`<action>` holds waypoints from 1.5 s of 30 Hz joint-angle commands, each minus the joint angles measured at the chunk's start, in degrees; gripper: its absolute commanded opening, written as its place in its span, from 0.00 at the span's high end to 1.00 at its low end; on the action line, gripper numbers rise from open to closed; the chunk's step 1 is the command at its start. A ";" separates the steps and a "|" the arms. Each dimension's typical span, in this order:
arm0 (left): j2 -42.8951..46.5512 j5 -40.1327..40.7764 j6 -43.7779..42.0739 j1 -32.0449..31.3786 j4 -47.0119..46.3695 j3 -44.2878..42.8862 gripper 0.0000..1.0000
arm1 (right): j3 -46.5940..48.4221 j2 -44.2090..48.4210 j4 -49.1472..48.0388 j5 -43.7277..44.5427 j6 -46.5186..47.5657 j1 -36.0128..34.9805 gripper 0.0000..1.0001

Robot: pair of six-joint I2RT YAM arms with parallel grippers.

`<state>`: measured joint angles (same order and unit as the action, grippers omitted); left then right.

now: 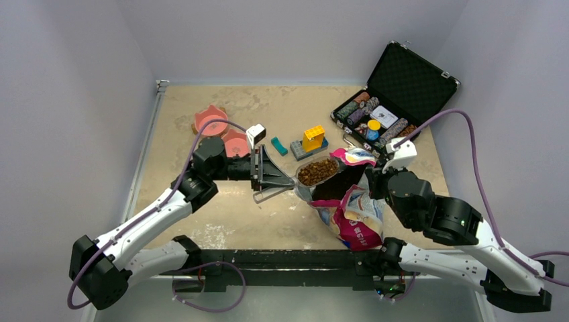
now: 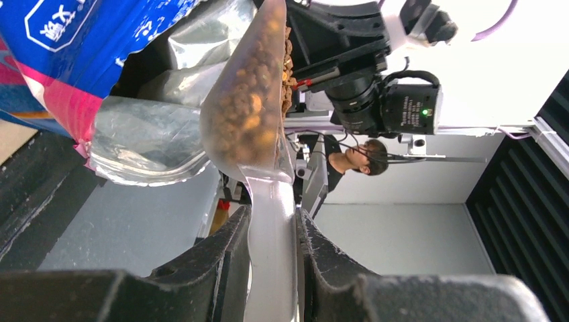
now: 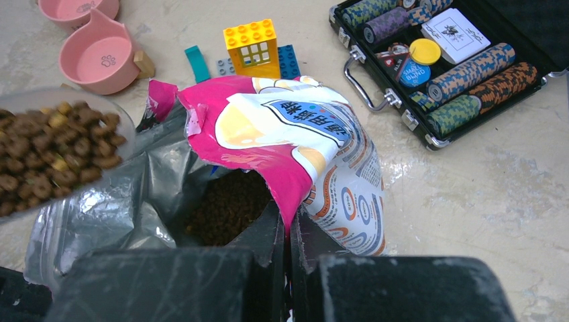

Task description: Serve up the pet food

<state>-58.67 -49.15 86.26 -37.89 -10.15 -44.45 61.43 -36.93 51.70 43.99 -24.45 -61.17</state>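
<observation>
Quick status from my end. The left tool (image 2: 272,228) is clamped on the handle of the clear scoop (image 2: 272,194), jaws closed down to the width of the handle. The scoop is heaped with kibble (image 1: 318,171). From the top camera its long axis runs roughly 8 to 2 o'clock: handle at the 8 o'clock end in the tool, loaded bowl end pointing toward 2. The left wrist camera sees the scoop from underneath, pellets showing through the plastic. It's held up off the counter (image 1: 268,221), over the open mouth of the bag (image 1: 355,215), on the mouth's 10 o'clock side.

The right tool (image 3: 290,235) is pinched fully closed on the edge of the bag's torn opening, holding the pink flap up. The bag's long axis runs about 12 to 6, mouth toward 12, bottom toward the arm bases. More kibble is sitting down inside the foil lining on the right wrist view.

The pink bowls (image 1: 221,131) sit at about 10 o'clock from the scoop, well apart from it. The toy blocks (image 1: 310,141) are just past the scoop at 12. The open case (image 1: 396,100) of poker chips (image 3: 470,67) is at the bag's 1 o'clock.
</observation>
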 commanded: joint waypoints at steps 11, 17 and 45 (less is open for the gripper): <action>-5.40 -2.04 1.20 14.82 -7.96 -13.29 1.00 | 3.12 2.06 0.41 0.77 -0.18 -0.14 1.00; -10.71 -5.99 2.40 25.43 -14.36 -13.00 1.00 | 3.65 2.59 0.89 0.44 0.26 -0.18 1.00; -45.35 -18.09 13.96 61.80 -55.00 -6.61 1.00 | 5.38 -0.74 1.74 -3.12 3.53 -0.18 1.00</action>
<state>-101.69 -64.88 97.95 21.15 -54.59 -49.89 63.44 -37.45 54.48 41.58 -21.98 -61.10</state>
